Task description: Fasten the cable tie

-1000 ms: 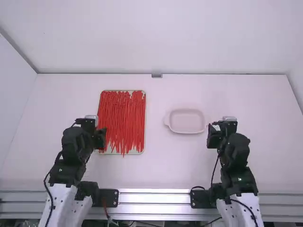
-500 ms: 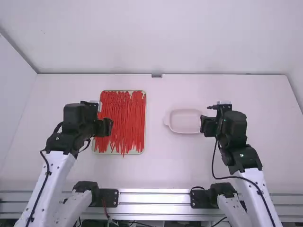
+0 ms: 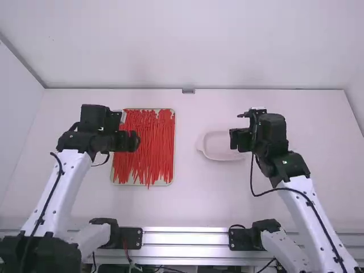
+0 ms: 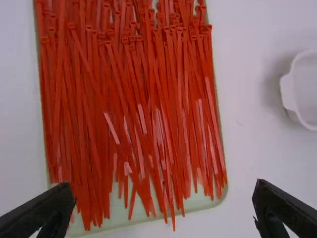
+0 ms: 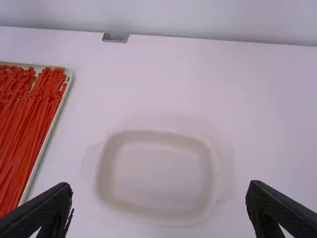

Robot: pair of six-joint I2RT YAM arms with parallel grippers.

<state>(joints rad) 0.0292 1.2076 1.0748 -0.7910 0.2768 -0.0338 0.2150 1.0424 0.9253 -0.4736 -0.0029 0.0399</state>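
A pale green tray [image 3: 162, 183] left of the table's middle holds a thick pile of red-orange cable ties [image 3: 151, 142], all lying lengthwise. My left gripper [image 3: 130, 141] hangs open over the tray's left half, above the ties [image 4: 133, 109], with nothing between its fingers [image 4: 44, 213]. The tray's near rim [image 4: 208, 201] shows below the tie tips. My right gripper [image 3: 238, 140] hangs open above the right end of a white two-handled dish [image 3: 211, 137]. From the right wrist the empty dish [image 5: 158, 135] lies ahead, with the ties [image 5: 20, 114] at one side.
A small grey tab [image 3: 188, 90] sits at the table's far edge against the back wall. White walls close in the table on both sides. An aluminium rail [image 3: 182, 234] runs along the front by the arm bases. The dish's handle [image 4: 290, 89] shows beside the tray.
Both arms have risen and stretched away from their bases. The left gripper came over the tray's left half; the right gripper came up to the dish.
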